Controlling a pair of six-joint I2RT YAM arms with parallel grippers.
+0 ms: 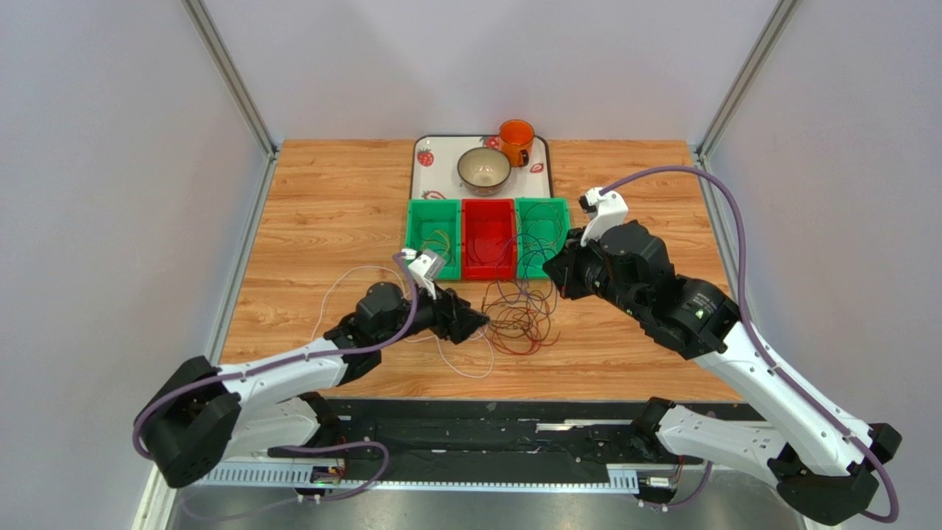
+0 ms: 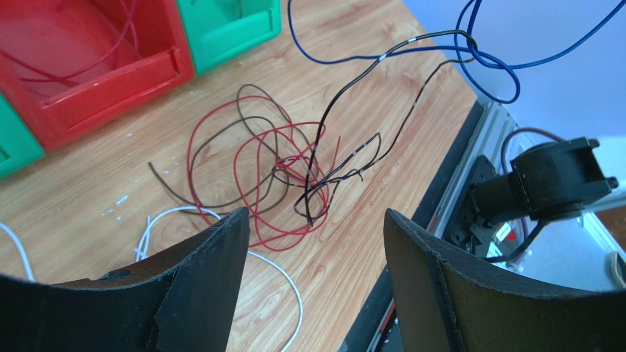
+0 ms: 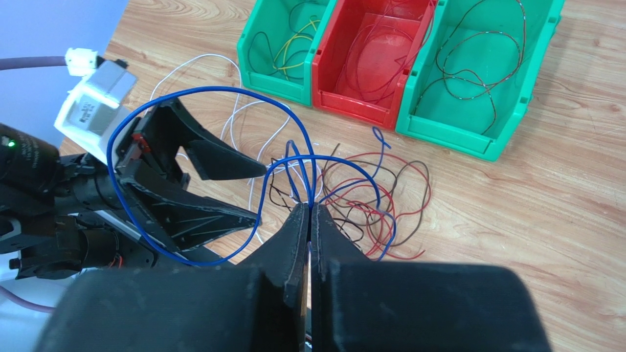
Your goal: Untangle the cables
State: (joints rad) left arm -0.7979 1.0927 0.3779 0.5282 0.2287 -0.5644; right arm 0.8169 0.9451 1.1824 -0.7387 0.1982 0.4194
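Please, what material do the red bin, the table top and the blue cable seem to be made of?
Red bin: likely moulded plastic, smooth with a slight sheen. Table top: wood or wood-look laminate, showing grain lines. Blue cable: probably wire in glossy plastic insulation; it bends in springy loops from the shut right claw.

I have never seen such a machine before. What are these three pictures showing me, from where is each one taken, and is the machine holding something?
These are two robot arms fixed at the near edge of a wooden table. One picture looks down from above; the other two come from small cameras on each arm's wrist, so you see that arm's own jaws at the bottom.

On the table lies a tangle of thin cables, mostly red and dark, with a white cable beside it. Behind stand three bins, green, red, green, each with some wires inside, and a tray with a bowl and an orange cup.

The right gripper has its jaws shut on a blue cable, lifted in loops. The left gripper is open, holding nothing, pointing at the tangle.
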